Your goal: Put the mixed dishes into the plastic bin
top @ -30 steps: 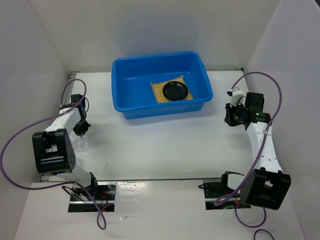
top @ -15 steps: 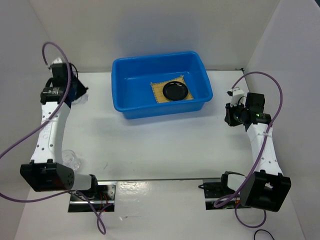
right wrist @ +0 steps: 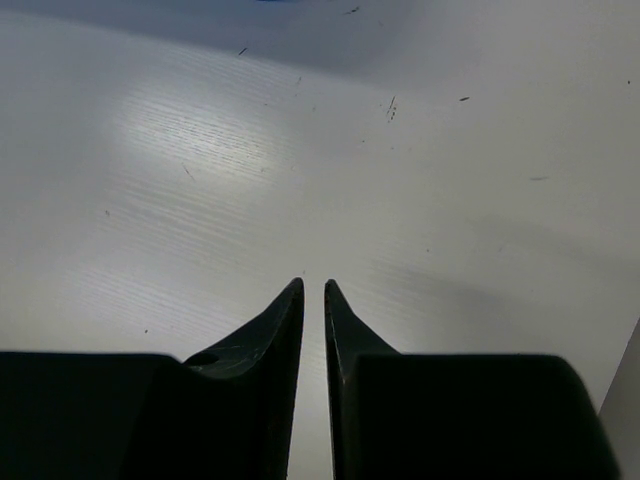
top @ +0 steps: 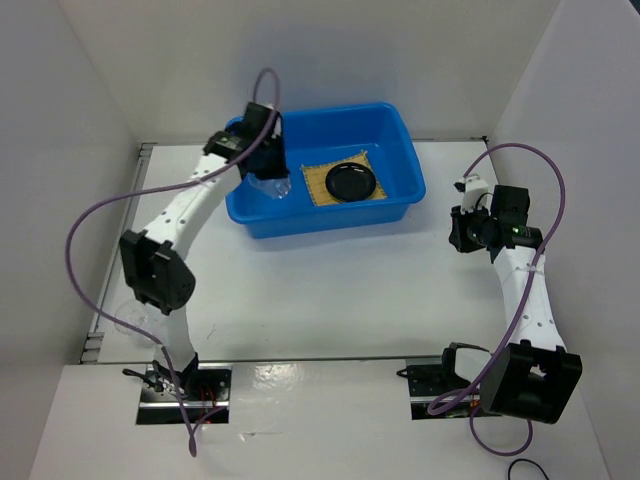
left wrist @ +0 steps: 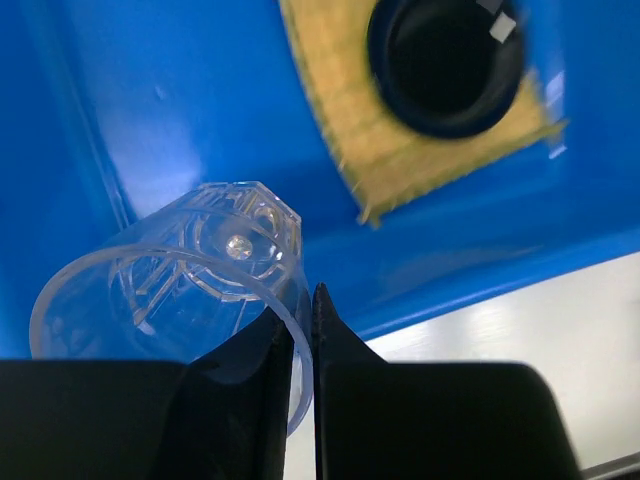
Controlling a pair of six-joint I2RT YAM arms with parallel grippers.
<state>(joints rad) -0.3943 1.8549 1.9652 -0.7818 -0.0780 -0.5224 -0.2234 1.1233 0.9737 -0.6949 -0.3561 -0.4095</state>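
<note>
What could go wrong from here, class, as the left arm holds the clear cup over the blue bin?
1. The left pincer pinches only a thin part of the rim of the tilted clear cup, so it may slip or swing.
2. Released from here, the cup might roll across the blue bin into the black plate on the bamboo mat.

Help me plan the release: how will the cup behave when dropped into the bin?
Probably slippery: the cup is smooth and clear, pinched only by its rim in the left gripper. It hangs tilted over the bin, so it may land sideways and roll. Likely light but breakable.
</note>
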